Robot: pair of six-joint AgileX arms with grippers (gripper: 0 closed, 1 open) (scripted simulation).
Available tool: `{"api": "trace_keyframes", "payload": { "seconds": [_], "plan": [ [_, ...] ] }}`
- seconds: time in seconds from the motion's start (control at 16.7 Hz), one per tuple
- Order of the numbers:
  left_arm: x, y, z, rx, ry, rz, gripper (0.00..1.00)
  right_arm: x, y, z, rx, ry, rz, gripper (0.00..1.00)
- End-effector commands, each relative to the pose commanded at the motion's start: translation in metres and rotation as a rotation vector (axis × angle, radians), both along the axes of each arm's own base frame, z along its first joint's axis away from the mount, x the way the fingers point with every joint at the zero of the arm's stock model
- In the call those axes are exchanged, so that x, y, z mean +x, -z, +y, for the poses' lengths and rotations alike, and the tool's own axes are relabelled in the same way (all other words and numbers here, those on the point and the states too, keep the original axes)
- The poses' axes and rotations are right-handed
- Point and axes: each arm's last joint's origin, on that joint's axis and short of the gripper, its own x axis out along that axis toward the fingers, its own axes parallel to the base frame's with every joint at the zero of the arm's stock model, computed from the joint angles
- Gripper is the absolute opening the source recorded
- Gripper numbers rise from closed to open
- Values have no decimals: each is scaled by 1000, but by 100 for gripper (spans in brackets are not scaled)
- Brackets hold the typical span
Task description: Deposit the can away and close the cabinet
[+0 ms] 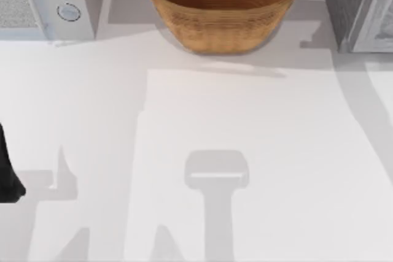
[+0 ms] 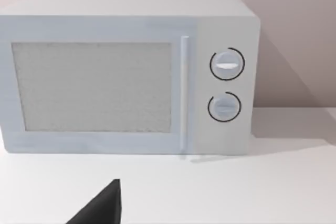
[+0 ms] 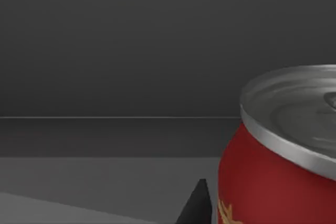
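The can (image 3: 278,150) is standing close in front of the right wrist camera, inside a dark grey space with a back wall and a floor ledge, which I am judging to be the inside of the cabinet (image 1: 362,10) sitting at the far right of the table (image 1: 245,151). A dark fingertip (image 3: 197,203) is showing just beside the can, but I cannot tell whether the right gripper's fingers are pinching the can or standing spread beside it. The left arm (image 1: 9,170) is sitting at the table's left edge, looking toward the microwave (image 2: 126,72), with one dark fingertip (image 2: 102,205) in its view; its finger state I cannot tell either. The basket (image 1: 222,4) is resting at the far middle. The risk from here is lying in the withdrawal: if a finger is dragging against the can while pulling out, the can may be tipping or rolling toward the opening, and the door would then be jamming against it instead of closing
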Motion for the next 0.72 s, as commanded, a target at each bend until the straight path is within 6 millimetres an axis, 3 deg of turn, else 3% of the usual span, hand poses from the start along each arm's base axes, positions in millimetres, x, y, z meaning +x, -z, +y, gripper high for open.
{"api": "trace_keyframes", "payload": {
  "seconds": [0.24, 0.72],
  "plan": [
    [0, 0, 0, 0, 0, 0, 100, 9, -1, 0, 0, 0, 12, 0],
    [0, 0, 0, 0, 0, 0, 100, 90, -27, 6, 1, -6, 16, 0]
  ]
}}
